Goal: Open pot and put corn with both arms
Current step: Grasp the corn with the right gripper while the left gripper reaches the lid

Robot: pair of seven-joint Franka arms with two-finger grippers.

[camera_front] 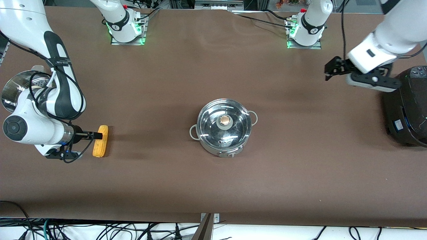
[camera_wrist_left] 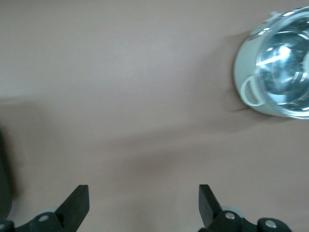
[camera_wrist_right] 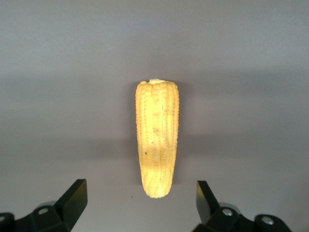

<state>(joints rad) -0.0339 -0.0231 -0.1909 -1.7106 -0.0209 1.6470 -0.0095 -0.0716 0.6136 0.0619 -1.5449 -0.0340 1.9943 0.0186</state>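
Note:
The pot [camera_front: 224, 133] stands mid-table, steel and round, with grey loop handles. Its glass lid [camera_front: 233, 115] is on, with a copper knob [camera_front: 225, 120]. The yellow corn [camera_front: 100, 146] lies flat toward the right arm's end of the table. My right gripper [camera_front: 98, 135] hangs open low over the corn. In the right wrist view the corn [camera_wrist_right: 157, 137] lies lengthwise, its narrow tip just between the open right gripper [camera_wrist_right: 140, 198]. My left gripper [camera_front: 328, 70] hangs open over bare table beside the black cooker. The left wrist view shows the open left gripper [camera_wrist_left: 143, 203] and the pot [camera_wrist_left: 280, 72] farther off.
A large black cooker [camera_front: 407, 106] stands at the left arm's end of the table. A steel steamer pot [camera_front: 13, 88] sits at the right arm's end, partly hidden by the right arm. A brown cloth [camera_front: 213, 186] covers the table.

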